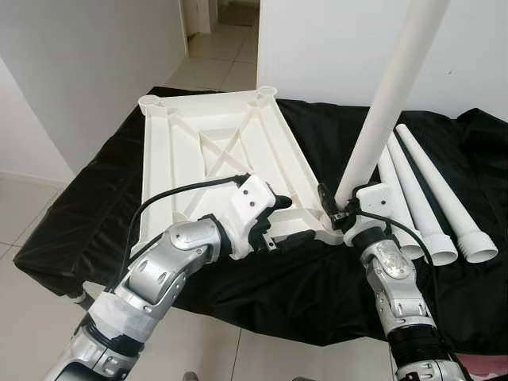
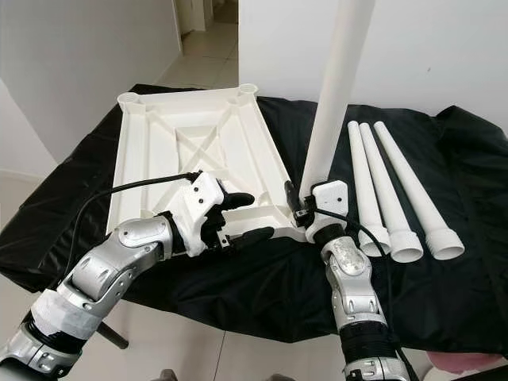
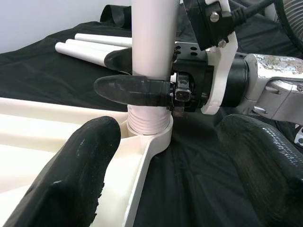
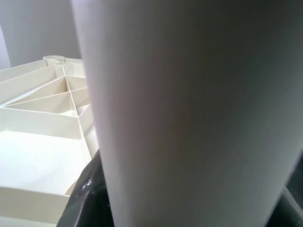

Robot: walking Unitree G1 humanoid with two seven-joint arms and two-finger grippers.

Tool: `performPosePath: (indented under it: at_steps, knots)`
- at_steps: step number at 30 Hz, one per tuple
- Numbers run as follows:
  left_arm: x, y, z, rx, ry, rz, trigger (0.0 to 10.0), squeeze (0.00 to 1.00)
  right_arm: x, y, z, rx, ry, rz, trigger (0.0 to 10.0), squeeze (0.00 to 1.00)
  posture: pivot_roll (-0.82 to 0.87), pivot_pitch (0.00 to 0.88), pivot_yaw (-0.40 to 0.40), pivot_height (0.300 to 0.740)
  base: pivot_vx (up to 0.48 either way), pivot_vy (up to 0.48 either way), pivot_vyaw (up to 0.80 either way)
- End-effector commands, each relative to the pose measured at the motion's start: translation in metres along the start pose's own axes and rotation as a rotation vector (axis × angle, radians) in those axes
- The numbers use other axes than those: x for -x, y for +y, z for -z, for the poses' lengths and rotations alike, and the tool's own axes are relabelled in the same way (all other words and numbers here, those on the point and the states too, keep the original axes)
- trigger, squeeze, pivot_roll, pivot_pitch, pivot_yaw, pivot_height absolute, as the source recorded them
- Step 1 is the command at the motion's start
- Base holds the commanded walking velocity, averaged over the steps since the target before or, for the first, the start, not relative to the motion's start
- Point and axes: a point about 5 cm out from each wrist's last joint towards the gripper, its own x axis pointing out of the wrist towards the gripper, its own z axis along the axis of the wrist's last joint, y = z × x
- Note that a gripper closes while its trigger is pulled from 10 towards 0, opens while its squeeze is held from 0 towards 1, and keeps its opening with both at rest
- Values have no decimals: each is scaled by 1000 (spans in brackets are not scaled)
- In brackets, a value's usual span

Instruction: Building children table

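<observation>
The white table top lies upside down on a black cloth. A white table leg stands upright with its threaded end in the near right corner socket. My right gripper is shut on the leg just above the socket, and one of its fingers wraps across the leg. My left gripper is open at the top's near edge beside that corner. One of its fingers is over the rim and the other over the cloth. In the right wrist view the leg fills the foreground before the ribbed underside.
Three loose white legs lie side by side on the cloth right of the standing leg. The black cloth covers a low table and hangs over its edges. Tiled floor and an open doorway lie beyond.
</observation>
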Motion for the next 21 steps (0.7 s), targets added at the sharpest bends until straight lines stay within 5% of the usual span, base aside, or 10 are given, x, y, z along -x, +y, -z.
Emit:
performPosePath:
  at_steps: [1,21]
  knots:
    - [-1,-7,-2,-11,6,136,10000,0,4,7,19,-27,105,-28,10000,0,-77,0,11,740,0,0,0]
    - [0,-6,-3,-12,4,133,10000,0,0,3,34,-251,237,74,10000,0,-80,0,11,740,0,0,0]
